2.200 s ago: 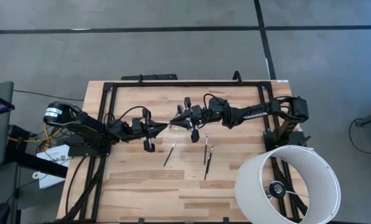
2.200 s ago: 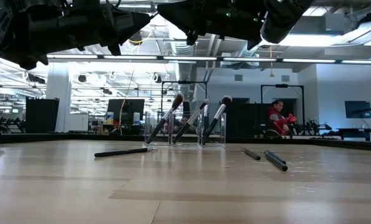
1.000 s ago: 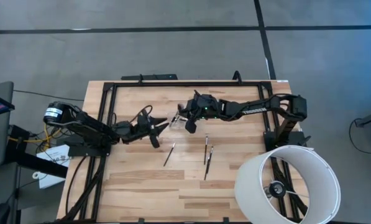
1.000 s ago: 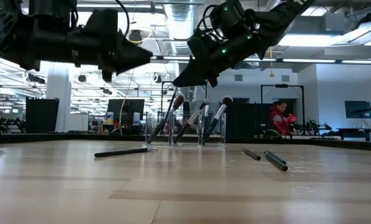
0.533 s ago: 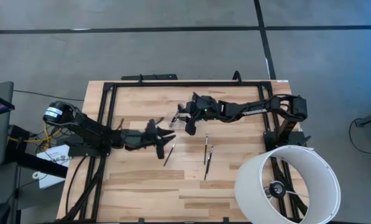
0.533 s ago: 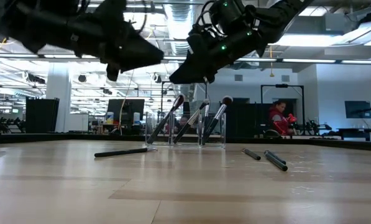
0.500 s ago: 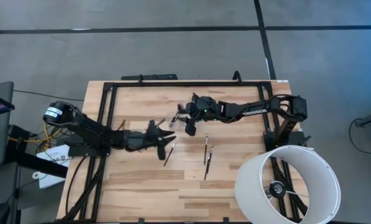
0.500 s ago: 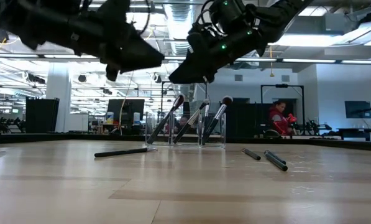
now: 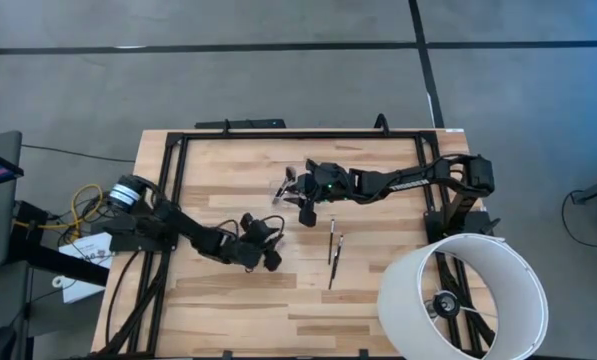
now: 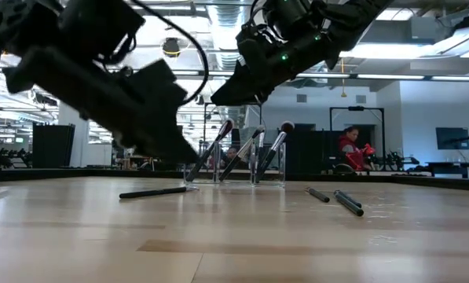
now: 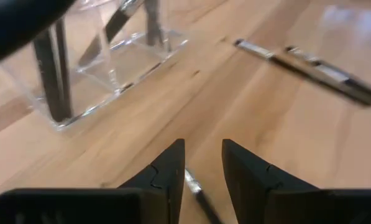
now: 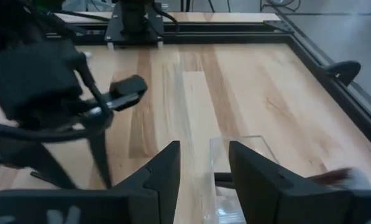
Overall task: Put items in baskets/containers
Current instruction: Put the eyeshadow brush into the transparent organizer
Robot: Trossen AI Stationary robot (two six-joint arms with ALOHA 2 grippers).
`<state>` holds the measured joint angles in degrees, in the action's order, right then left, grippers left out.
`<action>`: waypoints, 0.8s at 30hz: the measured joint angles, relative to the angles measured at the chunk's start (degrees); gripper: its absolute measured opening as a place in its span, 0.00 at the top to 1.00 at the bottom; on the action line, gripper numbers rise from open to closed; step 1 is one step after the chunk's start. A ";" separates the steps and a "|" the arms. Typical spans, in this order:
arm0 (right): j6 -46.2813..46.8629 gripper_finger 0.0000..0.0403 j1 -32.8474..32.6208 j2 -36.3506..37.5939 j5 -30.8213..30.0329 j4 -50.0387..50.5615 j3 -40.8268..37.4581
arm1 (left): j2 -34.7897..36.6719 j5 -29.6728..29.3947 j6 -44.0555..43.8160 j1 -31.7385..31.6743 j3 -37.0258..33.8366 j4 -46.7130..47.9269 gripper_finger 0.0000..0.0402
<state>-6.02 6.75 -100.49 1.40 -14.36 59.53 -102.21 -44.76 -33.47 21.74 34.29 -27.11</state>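
The clear holder (image 10: 234, 167) stands near the table's (image 9: 228, 310) middle, toward the far side, with three brushes (image 10: 242, 153) leaning in it; the low view shows these plainly, while from above the holder is nearly invisible beneath the right gripper (image 9: 296, 196). That gripper hovers just over the holder, fingers spread with nothing between them, as its wrist view shows with the holder's rim (image 12: 241, 146) beyond them. One brush (image 10: 152, 191) lies flat left of the holder, and the left gripper (image 11: 202, 168) hangs low right over it, fingers apart on either side of its handle (image 11: 196, 190), not yet pinching; from above the arm hides this brush. Two more brushes (image 9: 333, 250) lie side by side right of centre. A white lampshade (image 9: 463, 300) sits at the near right corner, unseen in the low view.
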 joint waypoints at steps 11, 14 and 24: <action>0.00 0.69 -0.36 0.00 0.08 -1.19 0.00 | -1.80 -0.49 0.17 0.23 0.27 0.25 0.74; 0.00 0.69 -0.36 0.00 0.10 -1.20 0.00 | -3.23 0.21 -0.03 0.53 0.30 0.27 0.74; 0.00 0.69 -0.36 0.00 0.08 -1.12 0.00 | -11.92 -3.72 -5.64 0.98 0.62 -2.47 0.75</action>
<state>-6.02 6.39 -100.49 1.48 -15.49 59.53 -114.13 -48.48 -39.11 22.72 34.92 -29.58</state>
